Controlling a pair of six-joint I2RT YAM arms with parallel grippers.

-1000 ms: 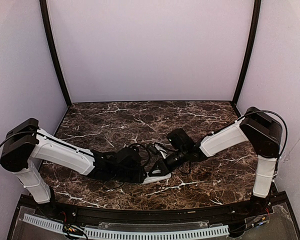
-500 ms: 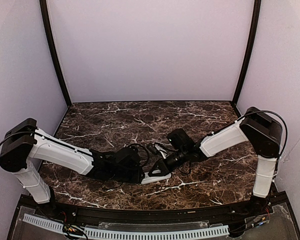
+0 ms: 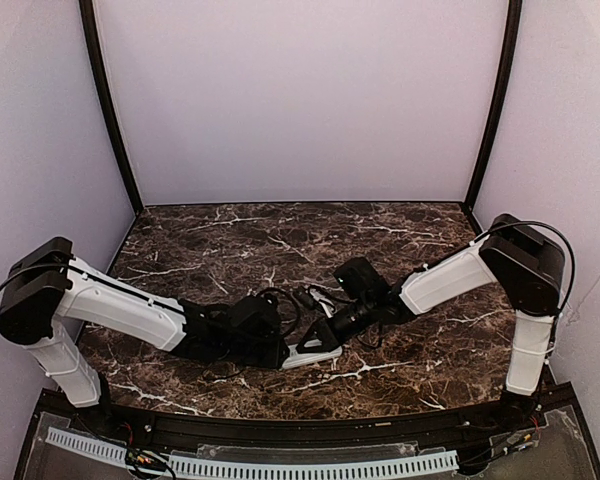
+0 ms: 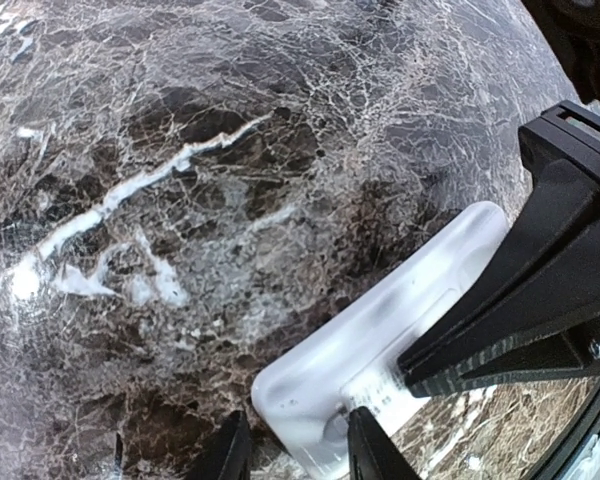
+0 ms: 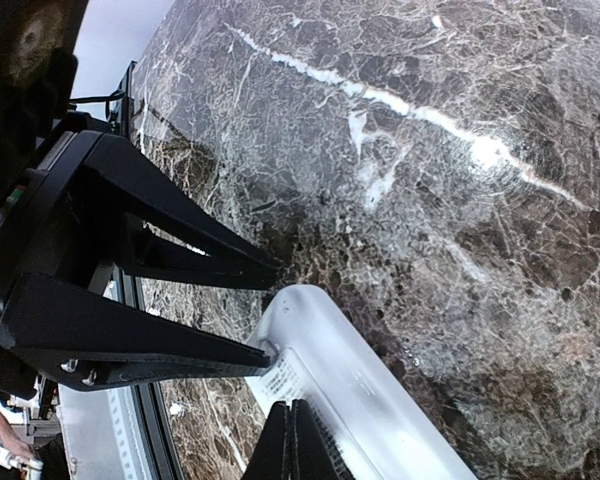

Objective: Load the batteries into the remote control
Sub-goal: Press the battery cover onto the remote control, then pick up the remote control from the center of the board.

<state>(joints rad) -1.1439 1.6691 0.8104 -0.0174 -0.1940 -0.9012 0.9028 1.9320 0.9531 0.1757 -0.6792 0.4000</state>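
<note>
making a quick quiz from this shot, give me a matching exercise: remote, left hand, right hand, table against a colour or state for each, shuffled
Things
1 remote
2 left hand
3 right hand
4 table

Colour or state
A shut, tips on the remote
B dark marble with white veins
C white, lying between both hands
D fingers apart, astride the remote's end

Pairs: 1-C, 2-D, 3-A, 4-B

Dark brown marble-patterned bench (image 3: 230,235) with white veining, small flat white rectangular remote control (image 3: 320,354) lying on it near the front middle, open battery compartment upward
</note>
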